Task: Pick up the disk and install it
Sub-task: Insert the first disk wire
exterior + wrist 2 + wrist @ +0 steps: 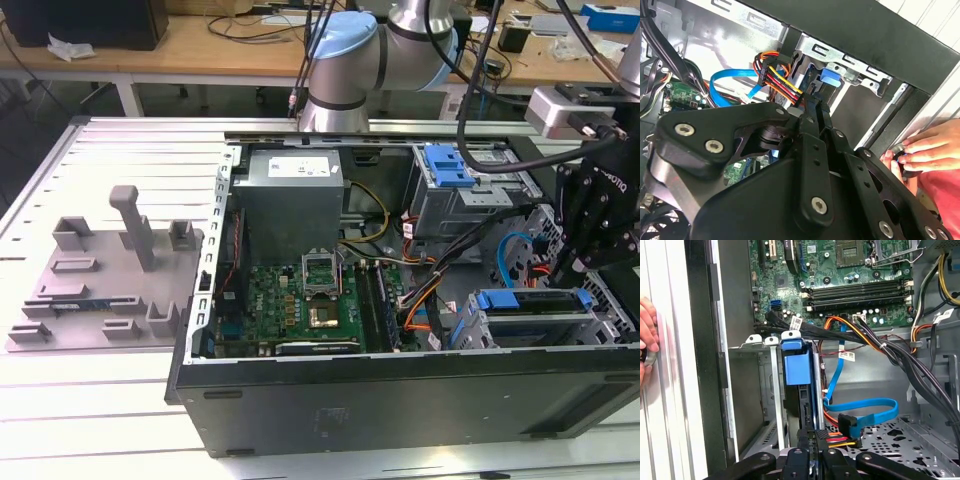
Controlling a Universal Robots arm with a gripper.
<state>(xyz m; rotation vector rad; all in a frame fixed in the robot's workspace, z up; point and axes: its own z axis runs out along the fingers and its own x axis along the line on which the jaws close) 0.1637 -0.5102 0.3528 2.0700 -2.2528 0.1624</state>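
Blue-framed disk [528, 300] sits in the drive cage [602, 330] at four o'clock, exterior view; my tool [815, 102], pressed together, is at its end; I fear a skewed push jamming it.

Print is present at the places listed below. Most of it is too small to read.

1. Power supply [292, 205], exterior view: a white sticker [300, 168] lies on the top face. Its lines of print cannot be made out.
2. Gripper [570, 270], exterior view: a short line of white capitals runs along the black housing.
3. Cables [890, 352], first wrist view: white tags [796, 321] with fine dark print are fixed at three places. The characters are illegible.
4. Board [840, 270], first wrist view: it carries white component markings and a small white label [811, 248]. None can be read.
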